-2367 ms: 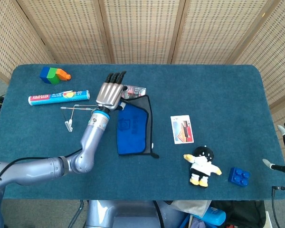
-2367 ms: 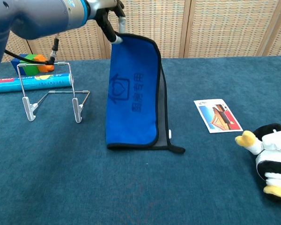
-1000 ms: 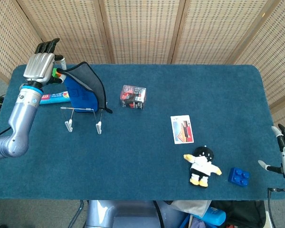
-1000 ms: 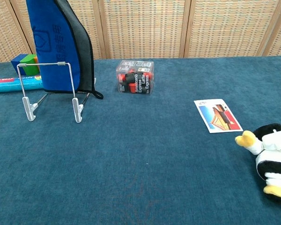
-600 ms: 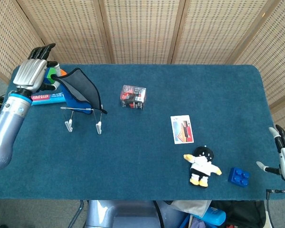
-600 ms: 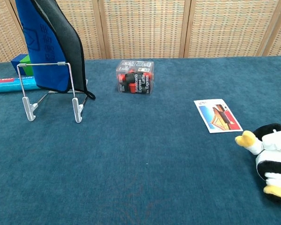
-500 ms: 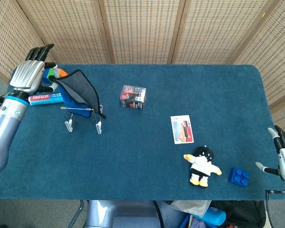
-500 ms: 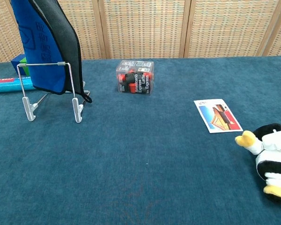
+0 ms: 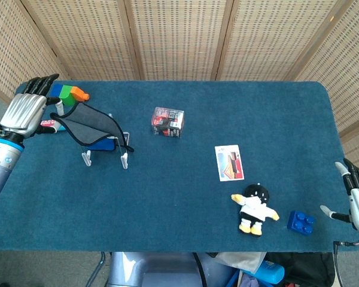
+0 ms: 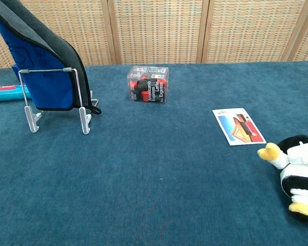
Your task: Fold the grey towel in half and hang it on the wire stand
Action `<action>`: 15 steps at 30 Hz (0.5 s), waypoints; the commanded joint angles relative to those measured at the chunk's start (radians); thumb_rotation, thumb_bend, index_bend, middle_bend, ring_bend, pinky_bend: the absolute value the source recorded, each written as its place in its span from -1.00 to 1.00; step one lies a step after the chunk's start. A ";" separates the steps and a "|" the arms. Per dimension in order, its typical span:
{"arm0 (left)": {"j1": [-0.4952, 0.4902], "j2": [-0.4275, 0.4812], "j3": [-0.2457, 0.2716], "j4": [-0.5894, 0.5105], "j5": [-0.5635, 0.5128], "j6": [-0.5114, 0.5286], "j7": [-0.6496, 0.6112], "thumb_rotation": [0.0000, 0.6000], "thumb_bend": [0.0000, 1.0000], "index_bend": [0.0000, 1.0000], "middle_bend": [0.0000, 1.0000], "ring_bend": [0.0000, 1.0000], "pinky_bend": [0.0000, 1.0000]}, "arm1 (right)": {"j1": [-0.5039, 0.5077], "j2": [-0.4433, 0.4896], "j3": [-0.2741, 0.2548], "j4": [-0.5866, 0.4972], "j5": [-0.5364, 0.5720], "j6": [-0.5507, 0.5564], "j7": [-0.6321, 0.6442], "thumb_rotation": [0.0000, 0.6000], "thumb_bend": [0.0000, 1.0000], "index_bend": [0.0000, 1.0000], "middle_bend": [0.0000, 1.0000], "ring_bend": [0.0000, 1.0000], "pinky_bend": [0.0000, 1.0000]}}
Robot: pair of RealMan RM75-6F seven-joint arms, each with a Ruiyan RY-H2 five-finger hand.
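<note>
Gripping one corner of the folded grey towel point(image 9: 90, 124) with the left hand point(image 9: 25, 113) at far left, draping it against the wire stand point(image 10: 55, 97). Risking a slide off, or tipping that light stand if dragged. Idling open, the right hand point(image 9: 357, 200), lower right. Spanning blue carpet over the desk point(image 9: 227, 119), wicker screens behind.

Your blue-carpeted table point(image 9: 185, 197), wire stand point(image 10: 56, 100) just right of your left hand's fingers point(image 9: 39, 86), clear box point(image 9: 168, 121) beyond, card point(image 9: 229, 162), penguin toy point(image 9: 253, 208), blue brick point(image 9: 301, 222) near your right hand's fingers point(image 9: 354, 177), coloured blocks point(image 9: 69, 92) beside your left fingertips.
</note>
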 commanded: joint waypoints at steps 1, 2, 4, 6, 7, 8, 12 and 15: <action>0.044 -0.004 0.004 0.010 0.119 0.073 -0.104 1.00 0.12 0.69 -1.00 -1.00 -1.00 | -0.002 0.000 -0.003 -0.004 -0.007 0.005 -0.002 1.00 -1.00 -1.00 -1.00 -1.00 -1.00; 0.050 -0.004 0.004 0.014 0.143 0.087 -0.122 1.00 0.12 0.69 -1.00 -1.00 -1.00 | -0.002 0.000 -0.004 -0.005 -0.009 0.007 -0.003 1.00 -1.00 -1.00 -1.00 -1.00 -1.00; 0.059 0.006 0.010 0.012 0.188 0.100 -0.157 1.00 0.12 0.69 -1.00 -1.00 -1.00 | -0.003 0.001 -0.006 -0.008 -0.015 0.012 -0.003 1.00 -1.00 -1.00 -1.00 -1.00 -1.00; 0.066 0.018 0.020 0.006 0.226 0.106 -0.170 1.00 0.12 0.69 -1.00 -1.00 -1.00 | -0.005 0.003 -0.007 -0.010 -0.017 0.016 -0.002 1.00 -1.00 -1.00 -1.00 -1.00 -1.00; 0.070 0.023 0.028 0.002 0.246 0.110 -0.170 1.00 0.12 0.69 -1.00 -1.00 -1.00 | -0.006 0.003 -0.007 -0.010 -0.018 0.018 -0.001 1.00 -1.00 -1.00 -1.00 -1.00 -1.00; 0.076 0.028 0.039 -0.003 0.270 0.116 -0.169 1.00 0.12 0.69 -1.00 -1.00 -1.00 | -0.006 0.004 -0.007 -0.010 -0.018 0.019 0.001 1.00 -1.00 -1.00 -1.00 -1.00 -1.00; 0.100 0.029 0.083 -0.017 0.334 0.136 -0.127 1.00 0.12 0.69 -1.00 -1.00 -1.00 | -0.007 0.006 -0.008 -0.011 -0.022 0.022 0.006 1.00 -1.00 -1.00 -1.00 -1.00 -1.00; 0.120 0.015 0.123 -0.021 0.372 0.150 -0.058 1.00 0.12 0.69 -1.00 -1.00 -1.00 | -0.009 0.007 -0.010 -0.012 -0.027 0.027 0.009 1.00 -1.00 -1.00 -1.00 -1.00 -1.00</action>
